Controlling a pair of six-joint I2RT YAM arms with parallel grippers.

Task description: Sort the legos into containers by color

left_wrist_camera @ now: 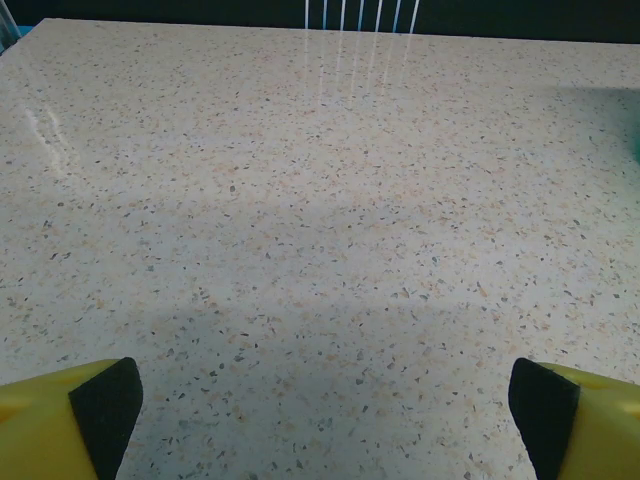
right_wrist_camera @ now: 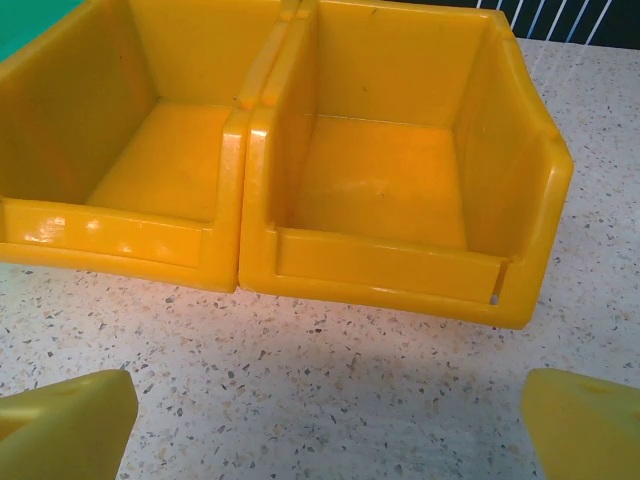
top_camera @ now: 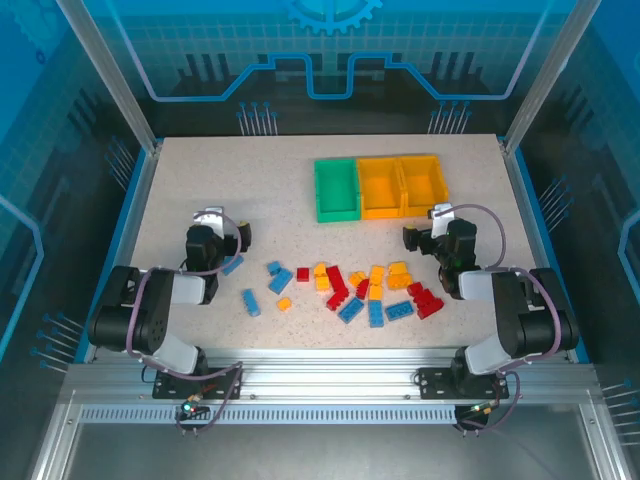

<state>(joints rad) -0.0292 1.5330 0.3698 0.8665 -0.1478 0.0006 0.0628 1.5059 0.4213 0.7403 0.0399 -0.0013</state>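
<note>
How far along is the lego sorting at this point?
Done: nothing yet; the green tray and both yellow trays look empty. In hand: nothing; the left pincer and right pincer are open and empty. Left: all the legos, blue, red and yellow, lie scattered on the table between the arms.

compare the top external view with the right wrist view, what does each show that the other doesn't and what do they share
Top external adds: the legos, blue, red and yellow-orange, scattered on the table between the two arms, and the left gripper.
Right wrist adds: a close look into the two orange-yellow trays, both empty, seen past its own yellow fingertips.
Both share: those two trays, at least a bit of the green tray, the speckled table and the open right gripper.
</note>
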